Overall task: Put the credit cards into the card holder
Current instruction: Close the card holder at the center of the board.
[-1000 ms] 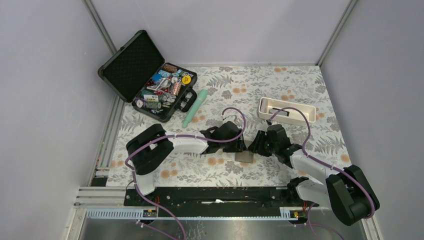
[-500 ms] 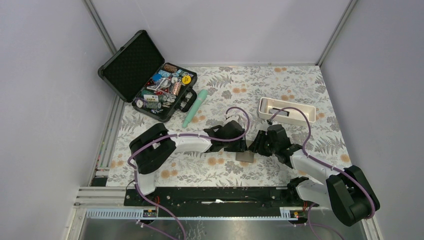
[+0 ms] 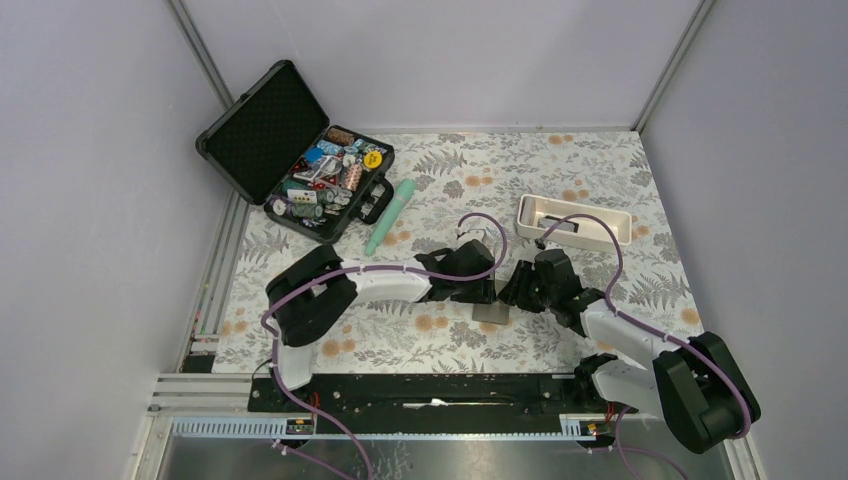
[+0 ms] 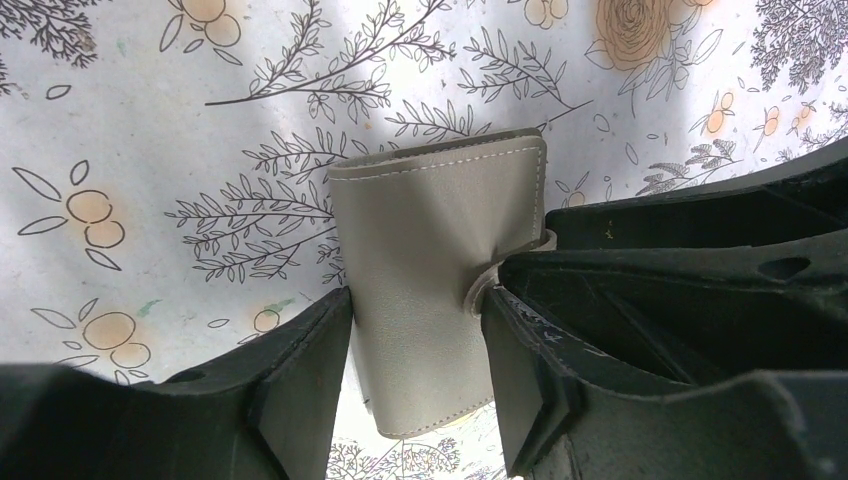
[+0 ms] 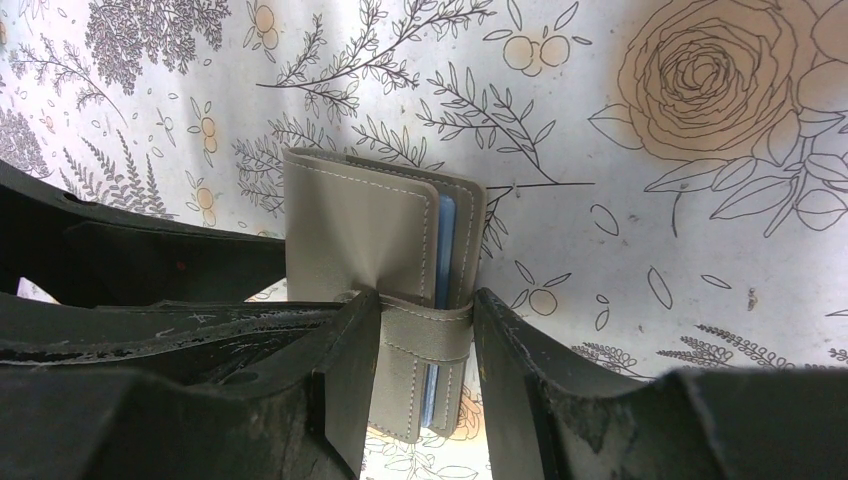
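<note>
Snugly, card holder [image 4: 435,250] between left end effector [image 4: 415,300]

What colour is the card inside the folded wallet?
Blue; the thin card peeks from the grey-brown folding wallet, clearest in right wrist view.

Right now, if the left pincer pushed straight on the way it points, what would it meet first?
The card holder, sitting between the fingertips of the left pincer. Just behind it looks like the floral tablecloth, though depth is hard to judge.
</note>
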Available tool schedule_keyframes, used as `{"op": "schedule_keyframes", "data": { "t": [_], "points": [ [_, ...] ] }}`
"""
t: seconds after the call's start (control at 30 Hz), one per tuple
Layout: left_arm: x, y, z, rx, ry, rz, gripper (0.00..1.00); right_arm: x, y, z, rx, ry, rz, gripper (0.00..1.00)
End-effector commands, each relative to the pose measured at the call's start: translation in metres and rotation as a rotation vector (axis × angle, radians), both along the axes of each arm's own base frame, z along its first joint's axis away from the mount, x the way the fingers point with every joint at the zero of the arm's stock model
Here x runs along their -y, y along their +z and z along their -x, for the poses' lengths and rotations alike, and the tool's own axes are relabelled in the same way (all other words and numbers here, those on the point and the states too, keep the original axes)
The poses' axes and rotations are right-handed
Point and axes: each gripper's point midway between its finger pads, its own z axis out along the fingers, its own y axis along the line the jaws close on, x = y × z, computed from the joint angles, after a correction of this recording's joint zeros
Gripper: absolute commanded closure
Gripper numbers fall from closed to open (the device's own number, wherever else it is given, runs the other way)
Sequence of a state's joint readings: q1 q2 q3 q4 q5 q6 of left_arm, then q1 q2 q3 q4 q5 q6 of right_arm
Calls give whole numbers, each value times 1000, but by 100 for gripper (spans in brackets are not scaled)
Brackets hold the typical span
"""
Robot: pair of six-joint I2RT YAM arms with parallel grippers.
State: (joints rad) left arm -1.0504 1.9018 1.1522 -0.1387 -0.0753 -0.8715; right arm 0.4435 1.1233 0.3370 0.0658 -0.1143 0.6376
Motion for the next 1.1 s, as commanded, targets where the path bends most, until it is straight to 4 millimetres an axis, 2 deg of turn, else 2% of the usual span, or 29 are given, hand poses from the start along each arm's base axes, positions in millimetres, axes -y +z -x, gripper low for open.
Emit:
{"op": "schedule_keyframes", "data": {
  "t": [0.0, 0.37, 0.7, 0.77, 1.07],
  "points": [
    [-18, -40, 14, -54, -14, -135, 46, 1, -7, 11, -32, 14, 18, 54],
    [-17, -51, 17, -110, -12, -133, 46, 0, -8, 12, -30, 16, 22, 54],
    [-27, -62, 14, -161, 4, -142, 46, -1, -9, 10, -33, 21, 40, 52],
    [-25, -64, 19, -185, -16, -139, 47, -1, -10, 11, -35, 22, 44, 52],
    [-37, -74, 25, -206, -17, -187, 53, -2, -9, 12, -23, 26, 67, 51]
  ]
}}
